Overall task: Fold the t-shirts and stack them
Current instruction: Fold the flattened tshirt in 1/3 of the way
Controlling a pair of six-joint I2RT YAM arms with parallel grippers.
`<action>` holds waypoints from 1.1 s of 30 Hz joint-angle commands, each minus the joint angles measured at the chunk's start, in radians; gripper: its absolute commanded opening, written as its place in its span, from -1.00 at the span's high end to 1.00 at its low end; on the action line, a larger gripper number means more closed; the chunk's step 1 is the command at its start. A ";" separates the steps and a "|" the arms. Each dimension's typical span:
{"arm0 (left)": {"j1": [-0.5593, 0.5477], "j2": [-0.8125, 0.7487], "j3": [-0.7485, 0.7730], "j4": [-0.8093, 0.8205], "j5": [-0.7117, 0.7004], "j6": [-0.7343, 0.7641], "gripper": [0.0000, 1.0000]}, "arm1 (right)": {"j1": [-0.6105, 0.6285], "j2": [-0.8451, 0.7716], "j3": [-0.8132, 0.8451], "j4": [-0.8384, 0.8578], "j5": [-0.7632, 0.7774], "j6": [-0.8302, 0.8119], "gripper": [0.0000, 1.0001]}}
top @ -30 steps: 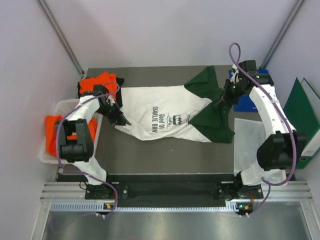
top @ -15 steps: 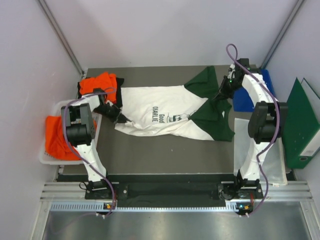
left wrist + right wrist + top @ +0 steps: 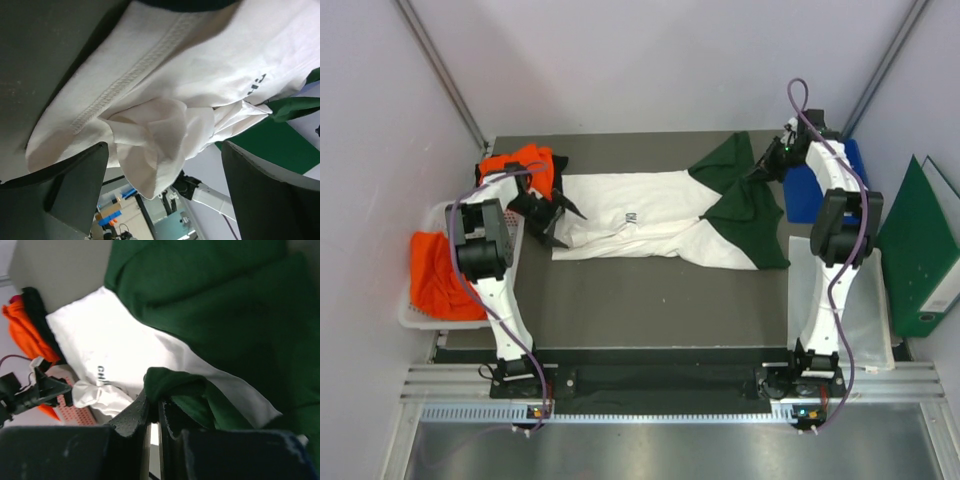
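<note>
t-shirt (image 3: 200,65) bunched inside splayed left gripper (image 3: 164,147)

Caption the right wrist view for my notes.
Right gripper pinches a green fold of the white-and-green t-shirt; orange shirt at left.

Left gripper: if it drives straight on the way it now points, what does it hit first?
Most likely the bunched white hem of the t-shirt. In the wrist view it sits directly ahead of the left gripper, between the open fingers. Depth is hard to judge, but nothing looks nearer.
</note>
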 commanded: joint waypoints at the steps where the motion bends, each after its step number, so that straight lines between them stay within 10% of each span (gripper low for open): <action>1: 0.010 -0.033 0.097 -0.008 -0.030 0.043 -0.98 | -0.010 0.009 -0.076 0.324 -0.186 0.180 0.86; 7: 0.002 -0.009 0.148 0.055 0.028 0.096 -0.98 | -0.007 0.035 -0.048 0.402 -0.011 0.220 0.39; 11: -0.002 -0.007 0.177 0.090 0.042 0.115 -0.98 | 0.021 -0.090 -0.057 0.304 0.161 0.135 -0.97; 12: -0.008 -0.009 0.179 0.097 0.035 0.124 -0.98 | 0.028 -0.112 -0.064 0.279 0.183 0.113 -0.99; 22: -0.013 0.039 0.220 0.109 0.019 0.161 -0.98 | 0.045 -0.288 -0.399 0.211 0.127 0.081 -0.80; 24: -0.013 0.043 0.228 0.111 0.019 0.171 -0.98 | 0.045 -0.298 -0.462 0.225 0.126 0.093 -0.05; 26: -0.013 0.049 0.232 0.109 0.021 0.178 -0.98 | 0.045 -0.292 -0.505 0.243 0.122 0.102 0.29; 33: -0.013 0.060 0.239 0.117 0.030 0.175 -0.98 | 0.058 -0.221 -0.495 0.248 0.143 0.096 0.25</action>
